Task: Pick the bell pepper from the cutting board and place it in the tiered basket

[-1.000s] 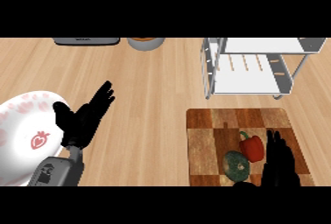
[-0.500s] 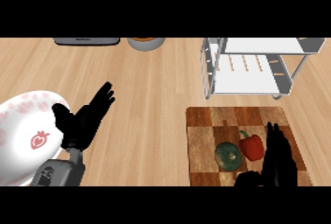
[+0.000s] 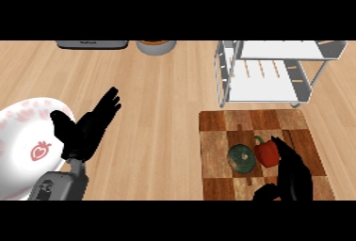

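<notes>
Fingers [image 3: 284, 149] of the right hand [image 3: 292, 174] are starting to bend left over the cutting board [image 3: 236, 123], their tips touching the right side of the red bell pepper [image 3: 266, 153]; nothing is curled round the pepper, so the hand holds nothing. Its thumb [image 3: 264, 193] sticks out to the left near the board's near edge. Bell pepper lies on the cutting board, right of the board's middle, green stem pointing toward the far edge. Just beside it on the left, touching or nearly so, lies a round dark green vegetable [image 3: 243, 158]. Cutting board sits at the counter's near right. Beyond its far edge, close by, stands the tiered basket [image 3: 274, 70], white metal frame with a slatted lower shelf, at the counter's far right. Left hand [image 3: 87, 128] rests open near the counter's left edge, fingers straight and pointing away, holding nothing. Partly behind it, at the left edge, lies a white plate [image 3: 28, 141] with a red strawberry print. At the far edge: a grey flat appliance [image 3: 93, 44] and a round pot [image 3: 156, 46], both cut off by the view.
</notes>
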Controlling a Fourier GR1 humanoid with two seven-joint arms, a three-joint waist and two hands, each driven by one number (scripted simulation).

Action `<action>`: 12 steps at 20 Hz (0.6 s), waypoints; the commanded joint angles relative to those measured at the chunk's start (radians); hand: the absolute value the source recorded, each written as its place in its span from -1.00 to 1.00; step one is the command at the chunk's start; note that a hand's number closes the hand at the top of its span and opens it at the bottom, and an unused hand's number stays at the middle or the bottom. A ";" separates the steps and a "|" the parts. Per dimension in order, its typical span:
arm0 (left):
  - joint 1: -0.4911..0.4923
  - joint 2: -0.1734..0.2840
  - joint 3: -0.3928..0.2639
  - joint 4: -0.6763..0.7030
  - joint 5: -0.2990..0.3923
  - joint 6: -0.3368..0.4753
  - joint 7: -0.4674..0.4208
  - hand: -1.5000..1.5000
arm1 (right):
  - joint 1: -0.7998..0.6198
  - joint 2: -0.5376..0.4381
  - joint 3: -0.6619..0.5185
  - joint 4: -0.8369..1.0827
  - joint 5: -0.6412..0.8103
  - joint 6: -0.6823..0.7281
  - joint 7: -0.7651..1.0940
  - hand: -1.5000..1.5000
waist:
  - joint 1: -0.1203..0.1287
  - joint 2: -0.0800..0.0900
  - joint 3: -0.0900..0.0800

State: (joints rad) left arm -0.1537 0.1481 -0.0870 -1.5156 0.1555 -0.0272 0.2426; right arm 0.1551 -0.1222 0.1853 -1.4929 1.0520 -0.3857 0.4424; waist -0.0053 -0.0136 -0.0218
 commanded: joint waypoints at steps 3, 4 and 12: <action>-0.030 -0.027 0.011 0.091 -0.017 -0.003 -0.053 0.00 | -0.037 -0.015 0.000 0.098 0.009 -0.083 -0.127 1.00 | 0.003 0.015 0.022; 0.042 -0.018 0.000 0.055 -0.013 -0.026 -0.078 0.00 | -0.107 -0.012 -0.023 0.141 0.002 -0.052 -0.108 1.00 | 0.012 0.015 0.022; 0.015 -0.018 0.008 -0.010 -0.012 -0.008 -0.001 0.00 | -0.014 -0.008 -0.007 0.005 0.019 -0.119 -0.141 1.00 | 0.004 0.012 0.022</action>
State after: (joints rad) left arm -0.1594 0.1291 -0.0826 -1.4961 0.1412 -0.0341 0.2361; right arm 0.1403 -0.1321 0.2002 -1.4859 1.0598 -0.4183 0.3301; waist -0.0087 -0.0154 -0.0267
